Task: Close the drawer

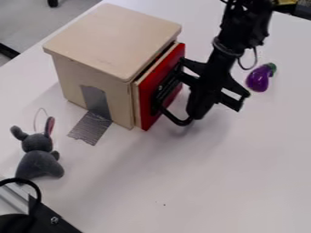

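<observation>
Well, the drawer [146,100] sits barely ajar in its box [112,36], gripper [167,88] against it, open or shut I can't tell; eggplant [258,80] beside the arm [238,34], grey plush [38,159] near the box.

The robot arm [236,34] is black all over, narrow and knobbly, with a thin dark cable [254,61] looping out at its side. Its black gripper [203,88] has angular, open-framed brackets at both sides of a chunky middle, and a yellowish patch [284,2] shows near the arm's upper part.
</observation>
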Robot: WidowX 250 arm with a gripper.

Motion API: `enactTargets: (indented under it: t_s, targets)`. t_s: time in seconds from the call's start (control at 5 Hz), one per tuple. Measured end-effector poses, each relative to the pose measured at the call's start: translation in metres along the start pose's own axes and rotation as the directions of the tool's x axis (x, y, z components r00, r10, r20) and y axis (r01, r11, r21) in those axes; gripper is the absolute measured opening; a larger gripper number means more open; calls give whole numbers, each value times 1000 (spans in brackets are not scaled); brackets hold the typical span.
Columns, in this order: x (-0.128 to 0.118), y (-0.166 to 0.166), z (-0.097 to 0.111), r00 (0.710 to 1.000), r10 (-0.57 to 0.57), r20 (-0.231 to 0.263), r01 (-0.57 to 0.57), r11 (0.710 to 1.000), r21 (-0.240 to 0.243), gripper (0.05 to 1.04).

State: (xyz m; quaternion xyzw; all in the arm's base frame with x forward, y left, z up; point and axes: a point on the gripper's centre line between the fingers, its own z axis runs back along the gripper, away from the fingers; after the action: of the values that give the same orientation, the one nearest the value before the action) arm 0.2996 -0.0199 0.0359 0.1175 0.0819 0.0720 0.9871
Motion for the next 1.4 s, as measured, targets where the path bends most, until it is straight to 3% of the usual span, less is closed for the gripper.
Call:
enactTargets:
  t_s: [0.6,0.8,1.0,1.2,1.4]
  targets:
    - [-2,23,0,995,93,-23,-94,995,-34,79]
    - [-2,30,-1,993,105,-44,-107,993,-39,210]
    - [8,16,13,999,43,21,-42,998,-48,482]
    - [10,-6,39,991,-27,127,41,994,-103,781]
    - [8,-26,65,970,-85,228,126,977,-174,997]
